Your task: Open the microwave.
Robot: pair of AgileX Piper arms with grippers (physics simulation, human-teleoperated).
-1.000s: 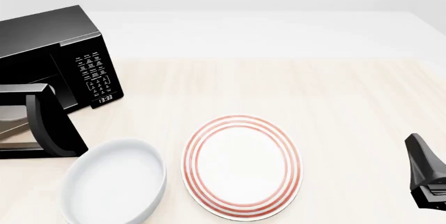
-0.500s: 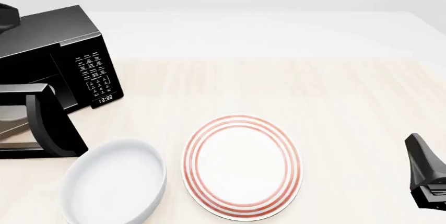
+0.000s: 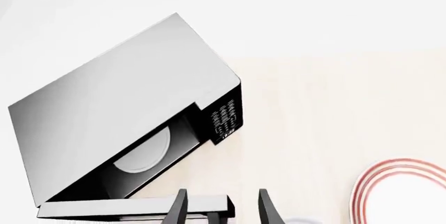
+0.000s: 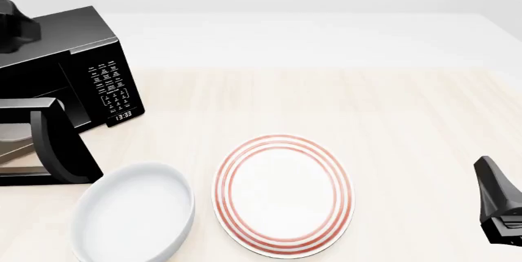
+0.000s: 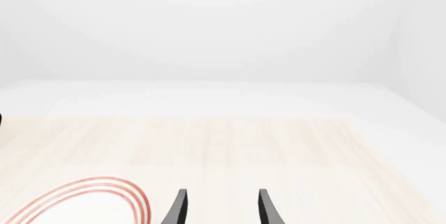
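The microwave (image 4: 61, 60) is a glossy black box at the table's far left, with its keypad panel (image 4: 114, 88) facing right of front. Its door (image 4: 53, 146) stands swung open toward the near side. In the left wrist view the microwave (image 3: 132, 104) shows from above, with the pale turntable (image 3: 143, 153) in the open cavity and the door (image 3: 118, 208) below it. My left gripper (image 3: 221, 211) is open and empty, above the microwave and clear of the door. A part of the left arm (image 4: 14, 29) shows at the top left. My right gripper (image 5: 221, 209) is open and empty at the near right (image 4: 494, 201).
A white plate with red rings (image 4: 283, 196) lies at the near middle; its rim also shows in the right wrist view (image 5: 104, 190) and in the left wrist view (image 3: 397, 182). A white bowl (image 4: 134, 213) sits left of it, in front of the open door.
The left arm has come into the front view at the top left, above the microwave. The microwave, its open door and the right arm have not moved.
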